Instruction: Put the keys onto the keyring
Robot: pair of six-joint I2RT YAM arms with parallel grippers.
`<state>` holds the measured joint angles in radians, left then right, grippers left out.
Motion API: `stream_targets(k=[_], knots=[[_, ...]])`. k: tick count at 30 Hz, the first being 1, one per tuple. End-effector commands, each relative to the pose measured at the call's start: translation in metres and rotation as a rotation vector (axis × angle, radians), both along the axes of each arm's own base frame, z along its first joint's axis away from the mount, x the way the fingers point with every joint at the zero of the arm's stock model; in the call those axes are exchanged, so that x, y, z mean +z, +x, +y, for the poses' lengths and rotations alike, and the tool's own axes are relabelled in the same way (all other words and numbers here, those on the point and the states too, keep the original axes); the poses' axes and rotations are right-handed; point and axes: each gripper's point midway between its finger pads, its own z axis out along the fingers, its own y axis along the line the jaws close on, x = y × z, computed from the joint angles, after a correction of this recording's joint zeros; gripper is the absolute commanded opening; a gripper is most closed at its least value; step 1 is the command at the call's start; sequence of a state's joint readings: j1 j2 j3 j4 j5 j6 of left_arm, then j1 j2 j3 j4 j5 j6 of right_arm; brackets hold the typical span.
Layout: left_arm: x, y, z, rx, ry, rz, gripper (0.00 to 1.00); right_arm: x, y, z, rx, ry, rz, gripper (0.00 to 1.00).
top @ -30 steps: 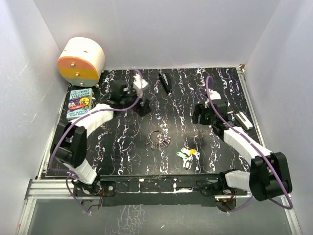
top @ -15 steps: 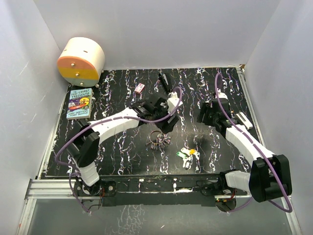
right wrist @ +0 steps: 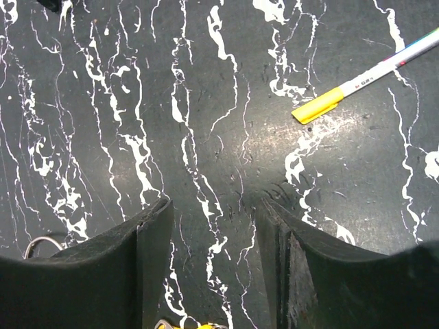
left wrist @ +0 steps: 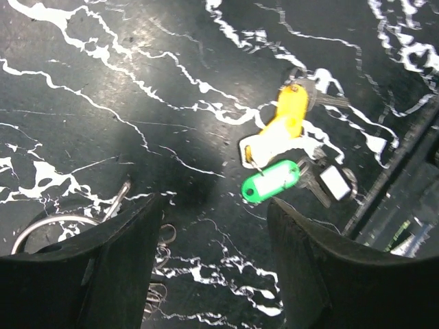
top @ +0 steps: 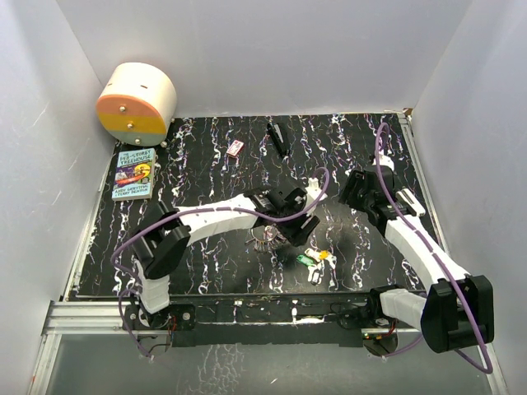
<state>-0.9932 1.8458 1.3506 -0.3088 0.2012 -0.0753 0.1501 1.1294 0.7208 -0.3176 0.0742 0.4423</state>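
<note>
Left end effector (left wrist: 214, 212) is hanging low over the bench (top: 206, 164), fingers apart and gripping nothing. Right end effector (right wrist: 216, 205) is likewise standing open and unloaded, off to the right.

Step in hand, as I am reading it: approach to pick up a first key.

- The keys (left wrist: 281, 154) are lying in a loose cluster just ahead of my left fingers, green tag (left wrist: 271, 181) nearest, yellow-orange tag (left wrist: 291, 113) beyond.
- The keyring (top: 268, 239) is resting near them, partly hidden behind one left finger in the wrist view.

Next move is calling for a descent onto one tag alone. The tags are overlapping, possibly joined; too small to tell.

Black stick (top: 278, 138), small box (top: 235, 148), book (top: 134, 173) and yellow-capped pen (right wrist: 343, 96) are lying well apart from the cluster, so nothing is blocking.
</note>
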Motion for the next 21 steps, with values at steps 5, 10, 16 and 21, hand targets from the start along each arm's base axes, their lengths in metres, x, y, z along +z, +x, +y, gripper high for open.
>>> stream_targets(k=[5,10,16,21], knots=[[0.034,0.035,-0.007,0.008,-0.046,-0.155,0.60,0.015,0.006,-0.008,-0.064,0.024,-0.088,0.55],[0.073,0.058,0.007,-0.013,-0.074,-0.388,0.58,0.016,0.005,-0.015,-0.091,0.005,-0.127,0.55],[0.087,0.056,0.027,0.025,-0.172,-0.497,0.57,0.021,0.003,-0.015,-0.117,0.036,-0.170,0.55],[0.065,0.043,0.038,0.015,-0.248,-0.523,0.57,0.030,0.006,-0.014,-0.119,0.049,-0.207,0.54]])
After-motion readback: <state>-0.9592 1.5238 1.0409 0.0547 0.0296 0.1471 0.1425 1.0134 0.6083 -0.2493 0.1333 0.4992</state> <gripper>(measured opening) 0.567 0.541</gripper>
